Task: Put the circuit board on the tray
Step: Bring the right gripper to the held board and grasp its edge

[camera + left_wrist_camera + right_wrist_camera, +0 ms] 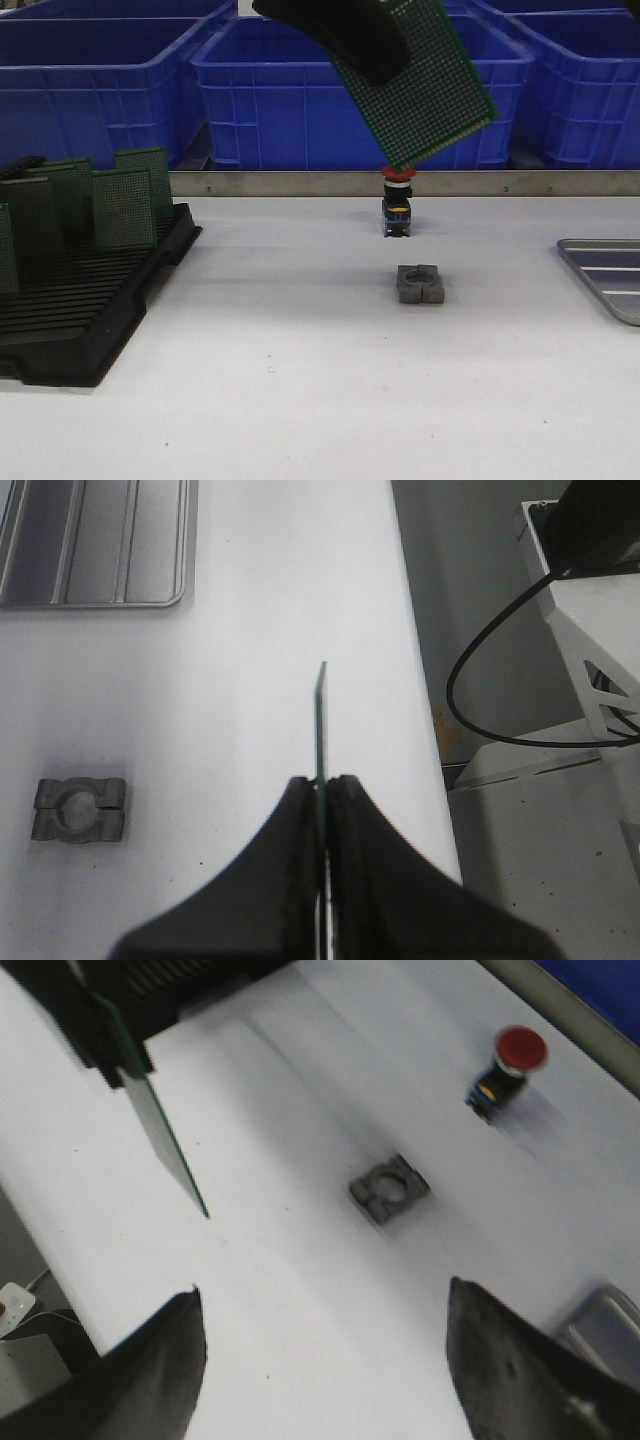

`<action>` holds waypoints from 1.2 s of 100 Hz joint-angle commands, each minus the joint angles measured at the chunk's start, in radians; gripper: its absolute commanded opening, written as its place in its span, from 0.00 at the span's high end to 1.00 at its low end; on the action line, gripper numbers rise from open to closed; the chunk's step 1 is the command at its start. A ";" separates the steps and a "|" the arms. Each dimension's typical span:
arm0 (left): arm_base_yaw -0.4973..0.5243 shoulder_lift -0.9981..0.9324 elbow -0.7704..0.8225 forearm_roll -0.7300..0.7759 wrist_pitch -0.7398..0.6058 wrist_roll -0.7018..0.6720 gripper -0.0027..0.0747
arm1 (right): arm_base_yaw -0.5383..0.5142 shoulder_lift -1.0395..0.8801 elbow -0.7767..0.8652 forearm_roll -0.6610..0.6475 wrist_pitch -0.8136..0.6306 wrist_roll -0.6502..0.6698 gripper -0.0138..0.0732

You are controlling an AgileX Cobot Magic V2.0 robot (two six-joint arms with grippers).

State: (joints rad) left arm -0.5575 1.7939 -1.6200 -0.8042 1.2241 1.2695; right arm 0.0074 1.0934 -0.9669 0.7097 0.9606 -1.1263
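Our left fingers (322, 800) clench the circuit board (425, 85); right fingers (325, 1360) spread, blurred. Tray (610, 275), cut off at three o'clock; clamp block (419, 284) perhaps metal.

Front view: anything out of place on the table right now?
Two stray parts sit mid-table: a grey metal clamp block and a red-capped push button behind it. Neither touches the tray. The circuit board hangs tilted in the left claw.
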 commanded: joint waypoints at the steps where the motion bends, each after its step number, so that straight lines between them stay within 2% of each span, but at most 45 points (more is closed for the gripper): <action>1: -0.008 -0.051 -0.030 -0.065 0.043 -0.011 0.99 | 0.000 0.042 -0.041 0.152 -0.007 -0.189 0.23; 15: -0.008 -0.051 -0.030 -0.065 0.043 -0.011 0.99 | 0.000 0.127 -0.041 0.293 0.048 -0.321 0.23; 34: -0.008 -0.051 -0.030 -0.065 0.043 -0.011 0.99 | 0.003 0.221 -0.041 0.384 0.094 -0.379 0.23; 67: -0.008 -0.051 -0.030 -0.065 0.043 -0.011 0.99 | 0.079 0.295 -0.041 0.386 0.103 -0.379 0.23; 107: -0.008 -0.051 -0.030 -0.065 0.043 -0.011 0.99 | 0.145 0.300 -0.041 0.390 0.092 -0.379 0.24; 120: -0.008 -0.051 -0.030 -0.065 0.043 -0.011 0.99 | 0.146 0.300 -0.041 0.397 0.082 -0.379 0.32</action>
State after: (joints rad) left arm -0.5575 1.7939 -1.6200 -0.8042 1.2241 1.2695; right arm 0.1528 1.4155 -0.9774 1.0359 1.0406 -1.4925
